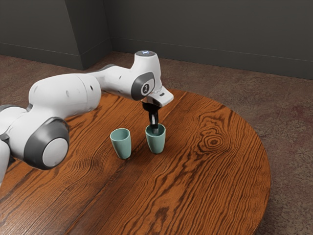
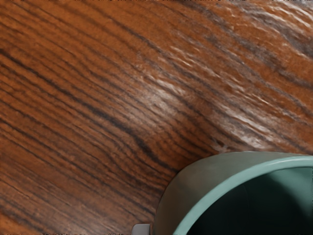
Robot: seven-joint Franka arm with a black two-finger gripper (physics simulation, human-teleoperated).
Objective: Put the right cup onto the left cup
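My gripper point(image 1: 155, 130) points down at the mouth of the green cup point(image 1: 156, 142) on the exterior view's right, its lower end overlapping the cup's opening. Whether it is open or shut on the rim cannot be made out. This cup looks upright. A matching green cup point(image 1: 122, 145) stands upright on the exterior view's left, a small gap away, with its mouth up. In the wrist view, a green cup point(image 2: 190, 188) shows its rim and dark inside close under my hand.
Both cups are on a round wooden table point(image 1: 210, 181) with strong dark grain. Its curved edge runs around the exterior view's right side. The arm reaches over the table from the exterior view's left, above and behind the cups.
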